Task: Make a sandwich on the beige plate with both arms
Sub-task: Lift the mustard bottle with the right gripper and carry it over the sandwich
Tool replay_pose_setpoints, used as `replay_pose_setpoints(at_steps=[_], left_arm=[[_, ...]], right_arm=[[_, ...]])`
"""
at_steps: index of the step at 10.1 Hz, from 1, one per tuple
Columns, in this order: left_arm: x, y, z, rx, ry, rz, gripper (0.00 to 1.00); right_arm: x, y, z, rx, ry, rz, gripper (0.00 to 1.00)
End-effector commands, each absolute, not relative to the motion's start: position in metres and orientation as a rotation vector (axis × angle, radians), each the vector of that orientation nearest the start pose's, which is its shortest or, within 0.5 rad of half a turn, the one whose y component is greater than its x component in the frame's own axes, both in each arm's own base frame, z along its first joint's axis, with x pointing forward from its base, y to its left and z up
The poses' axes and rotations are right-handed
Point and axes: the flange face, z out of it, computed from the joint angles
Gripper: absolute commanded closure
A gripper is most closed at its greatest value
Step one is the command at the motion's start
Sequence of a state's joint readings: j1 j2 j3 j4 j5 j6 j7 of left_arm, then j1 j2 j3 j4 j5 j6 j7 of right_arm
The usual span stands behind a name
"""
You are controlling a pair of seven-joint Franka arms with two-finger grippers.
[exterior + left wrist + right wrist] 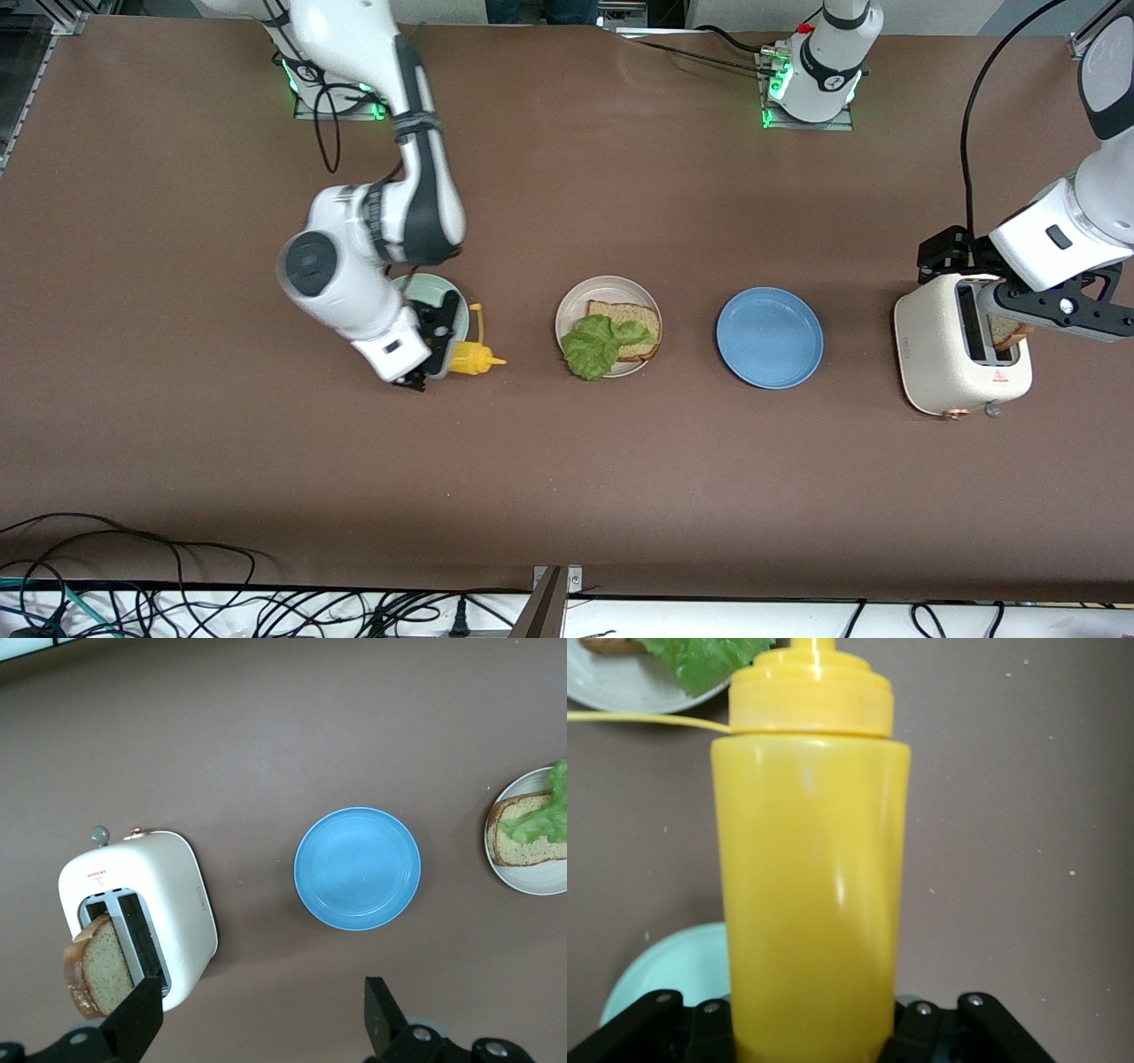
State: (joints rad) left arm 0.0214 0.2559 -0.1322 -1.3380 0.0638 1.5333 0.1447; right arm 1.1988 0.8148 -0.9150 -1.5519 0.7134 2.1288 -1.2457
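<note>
- Sandwich is half built: I see one bread slice (631, 326) flat on the beige plate (576, 306) mid-desk, with one lettuce leaf (601, 344) on it, spilling over the rim toward the front camera.
- Second bread slice (96, 967) stands upright in a slot of the white toaster (939, 363) at the left arm's end of the desk; that's my top slice.
- Key relation: the left pincer (264, 1014) hangs right over the toaster, fingers wide apart and gripping nothing, with the slice well below them. The slice's long face runs along the slot, so I judge the fingers need to straddle its broad faces.
- Left arm is clearly the nearer one to that slice; the beige plate lies toward the right arm from there, with the blue plate (769, 337) between.
- Right pincer (430, 359) is clamped on the yellow squeeze bottle (474, 357), tilted on its side, nozzle pointing toward the beige plate, above the mint plate (443, 297) edge.
- Count: bread slices 2, lettuce 1, plates 3, toaster 1, bottle 1.
</note>
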Motion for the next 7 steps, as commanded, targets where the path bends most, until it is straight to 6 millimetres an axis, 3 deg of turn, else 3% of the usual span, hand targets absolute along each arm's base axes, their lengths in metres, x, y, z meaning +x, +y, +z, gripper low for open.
replay_pose_setpoints(at_steps=[1, 3, 4, 7], left_arm=[[0.622, -0.050, 0.589, -3.106, 0.393, 0.088, 0.00], [0.622, -0.049, 0.590, -3.105, 0.391, 0.086, 0.00], [0.622, -0.046, 0.590, -3.104, 0.383, 0.086, 0.00], [0.621, -0.026, 0.588, -3.110, 0.343, 0.118, 0.00]], right_arm=[[0.591, 0.392, 0.282, -2.693, -2.020, -0.144, 0.84], [0.567, 0.434, 0.251, -2.838, -2.011, -0.142, 0.83], [0.550, 0.455, 0.247, -2.917, -2.054, -0.143, 0.83], [0.525, 0.473, 0.234, -2.984, -2.245, -0.050, 0.84]])
